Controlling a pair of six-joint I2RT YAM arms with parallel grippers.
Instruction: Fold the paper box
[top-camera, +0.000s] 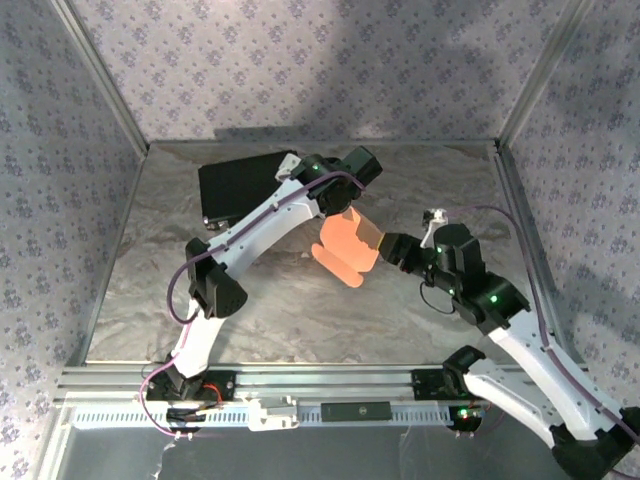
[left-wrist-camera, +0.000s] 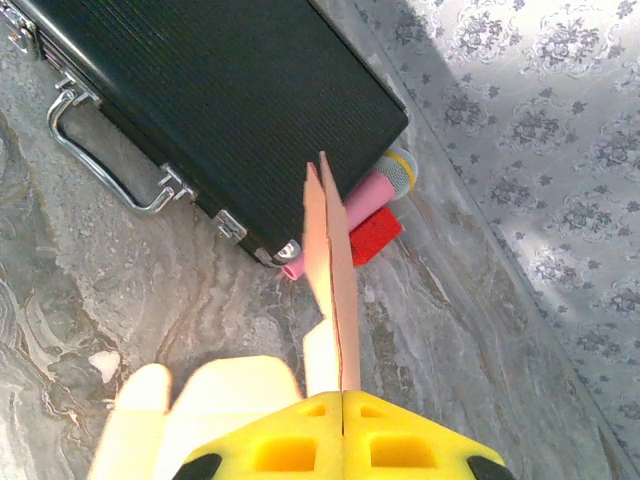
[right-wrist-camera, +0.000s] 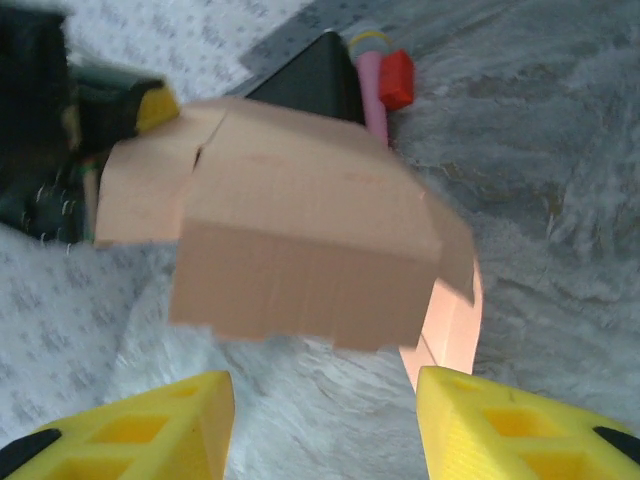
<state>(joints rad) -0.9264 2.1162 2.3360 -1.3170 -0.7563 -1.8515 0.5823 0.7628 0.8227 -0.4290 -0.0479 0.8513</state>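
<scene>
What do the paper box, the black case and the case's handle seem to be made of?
Paper box: thin matte orange-tan cardboard, judging by crisp fold lines and thin edges. Black case: probably ribbed plastic or coated metal. Handle: shiny chrome-like metal.

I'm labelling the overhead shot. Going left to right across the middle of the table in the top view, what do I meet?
black case → paper box → right gripper
</scene>
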